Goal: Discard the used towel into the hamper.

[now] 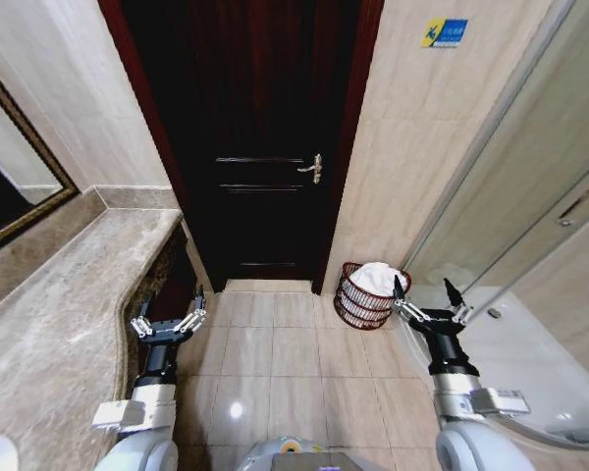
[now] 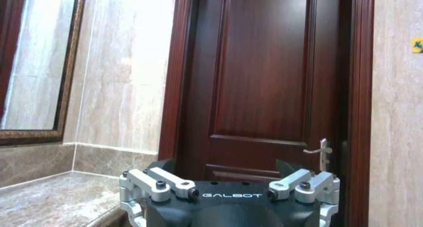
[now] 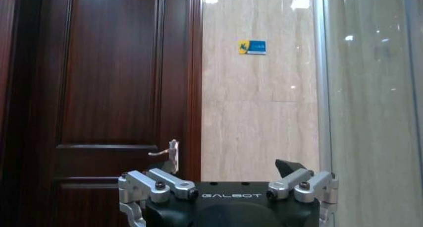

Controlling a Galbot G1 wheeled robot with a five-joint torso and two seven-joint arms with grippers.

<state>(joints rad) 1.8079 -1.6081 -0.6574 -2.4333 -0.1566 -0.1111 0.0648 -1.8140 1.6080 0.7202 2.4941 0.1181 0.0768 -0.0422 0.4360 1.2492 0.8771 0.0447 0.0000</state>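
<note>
Both grippers spread wide, empty; towel [image 1: 378, 277] fills hamper [image 1: 358, 306] (just beside right gripper [image 1: 427, 291]).

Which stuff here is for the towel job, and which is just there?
For the job: hamper, white towel in it, open left gripper, open right gripper.

Just there: door, marble counter, mirror, shower glass.

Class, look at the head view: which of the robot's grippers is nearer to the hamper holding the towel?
The right. The right gripper hangs open just beside the hamper, close to its rim. The left gripper, also open, sits across the floor by the marble counter.
</note>
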